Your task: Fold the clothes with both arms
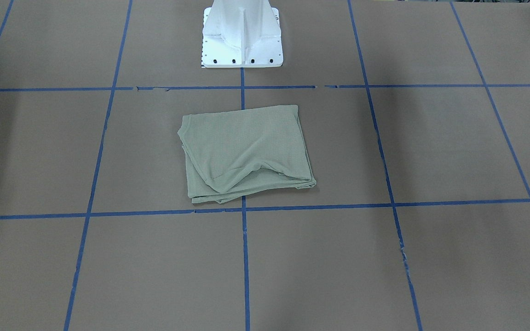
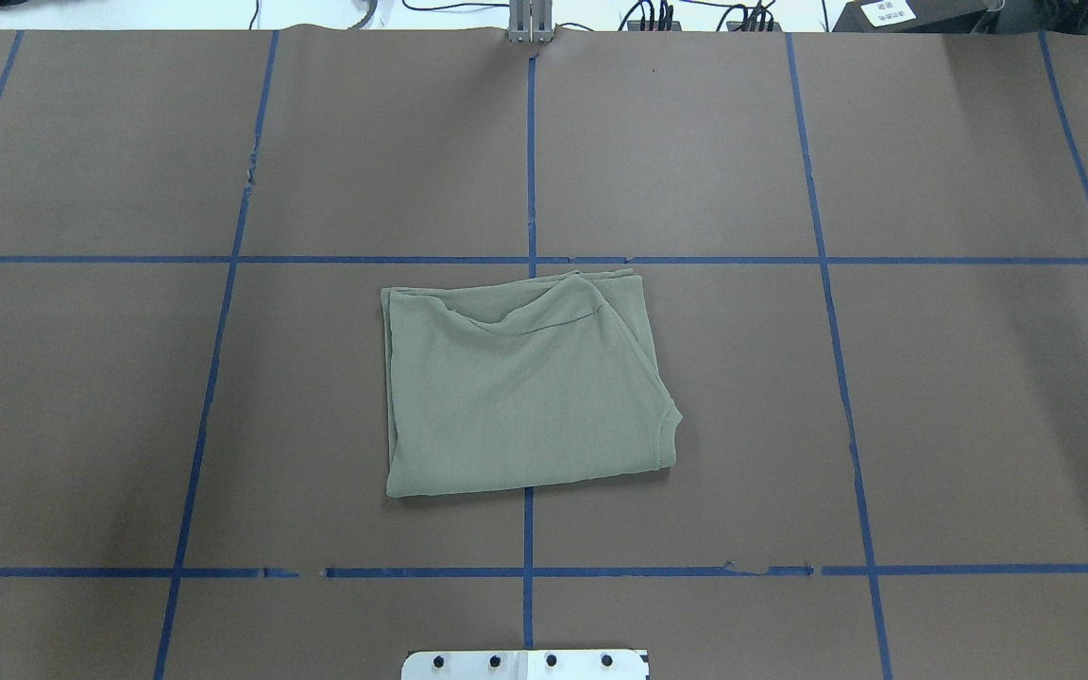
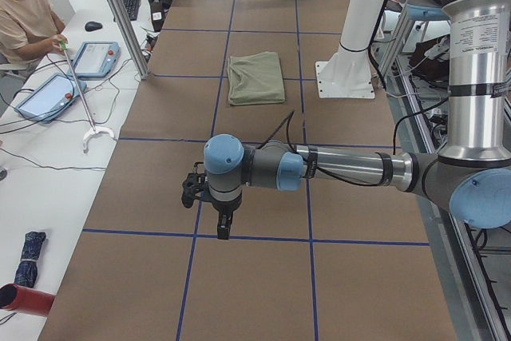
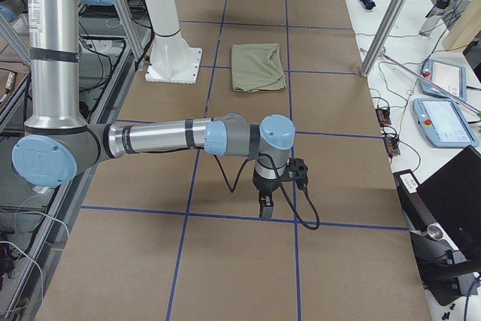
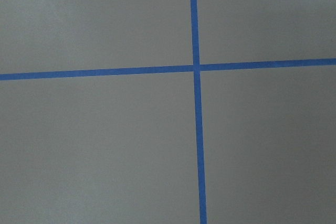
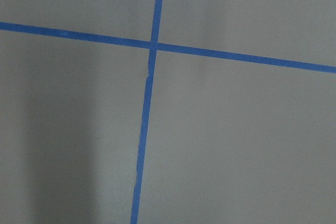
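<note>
Front-facing view: the shirt lies folded into a rough rectangle mid-tabletop, near the white pedestal. The edge farthest from the pedestal shows several loose stacked layers and a raised crease. No arm is in frame.

Overhead view: the packet straddles the centre tape line. The corner on the robot's right bulges out of square. Nothing is over it.

Left side view: the left arm hovers high over bare tabletop, well apart from the shirt. The left hand points down with no cloth hanging from it. Spread or pressed together: cannot tell.

Right side view: the right arm is posed likewise, and the right hand is equally unreadable.

Wrist views: only a tape cross on brown surface.

Judgement: folding looks finished or nearly so. Risks if a further fold is tried:
- A pinch catching only the top layer would peel the packet open.
- A low approach could drag the loose edge.
- Uneven pulls from the two hands would skew the bulging corner further.
</note>
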You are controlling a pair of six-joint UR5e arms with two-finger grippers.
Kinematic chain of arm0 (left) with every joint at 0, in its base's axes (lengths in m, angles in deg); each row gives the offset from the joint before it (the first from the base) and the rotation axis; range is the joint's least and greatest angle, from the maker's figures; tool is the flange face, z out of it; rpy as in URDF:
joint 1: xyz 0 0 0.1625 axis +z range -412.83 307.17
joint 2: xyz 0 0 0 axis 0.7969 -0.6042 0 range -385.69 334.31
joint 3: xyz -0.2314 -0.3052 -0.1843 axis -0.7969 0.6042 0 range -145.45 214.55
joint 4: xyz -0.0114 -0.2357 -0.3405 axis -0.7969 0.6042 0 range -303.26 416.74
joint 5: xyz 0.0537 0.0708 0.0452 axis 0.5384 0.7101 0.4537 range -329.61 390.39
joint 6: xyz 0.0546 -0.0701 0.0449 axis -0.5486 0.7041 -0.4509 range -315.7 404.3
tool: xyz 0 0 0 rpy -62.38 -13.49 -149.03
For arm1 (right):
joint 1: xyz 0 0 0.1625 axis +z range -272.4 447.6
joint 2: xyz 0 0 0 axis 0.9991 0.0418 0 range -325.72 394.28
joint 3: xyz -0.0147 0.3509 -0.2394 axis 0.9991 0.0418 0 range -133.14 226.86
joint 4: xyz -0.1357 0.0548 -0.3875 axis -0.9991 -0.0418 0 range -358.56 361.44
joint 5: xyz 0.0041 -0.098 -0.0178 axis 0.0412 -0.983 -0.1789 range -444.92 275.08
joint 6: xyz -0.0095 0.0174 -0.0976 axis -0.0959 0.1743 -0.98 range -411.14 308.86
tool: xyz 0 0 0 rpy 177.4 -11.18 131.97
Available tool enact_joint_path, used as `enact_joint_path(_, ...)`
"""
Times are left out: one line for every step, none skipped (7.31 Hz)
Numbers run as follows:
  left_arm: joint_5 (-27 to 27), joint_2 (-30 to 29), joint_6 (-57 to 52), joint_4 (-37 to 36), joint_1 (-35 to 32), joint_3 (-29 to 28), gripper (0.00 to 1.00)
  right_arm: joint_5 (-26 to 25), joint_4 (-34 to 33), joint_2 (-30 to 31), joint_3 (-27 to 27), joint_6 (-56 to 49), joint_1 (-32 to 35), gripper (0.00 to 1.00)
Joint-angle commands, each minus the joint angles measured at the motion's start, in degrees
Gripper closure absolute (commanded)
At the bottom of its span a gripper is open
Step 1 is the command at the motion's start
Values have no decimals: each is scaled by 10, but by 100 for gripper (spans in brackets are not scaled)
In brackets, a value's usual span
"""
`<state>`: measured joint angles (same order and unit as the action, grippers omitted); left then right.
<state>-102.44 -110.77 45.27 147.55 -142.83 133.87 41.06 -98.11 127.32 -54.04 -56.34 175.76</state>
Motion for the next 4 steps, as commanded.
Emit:
enact_joint_path(0,0,-1,1,0,0,0,0,0,4,0,1,0,0)
enact_joint_path(1,0,-1,1,0,0,0,0,1,5,0,1,0,0)
enact_joint_path(0,0,-1,1,0,0,0,0,0,6,1,1,0,0)
enact_joint_path(1,0,-1,2,0,1,0,0,1,7,0,2,-1,0)
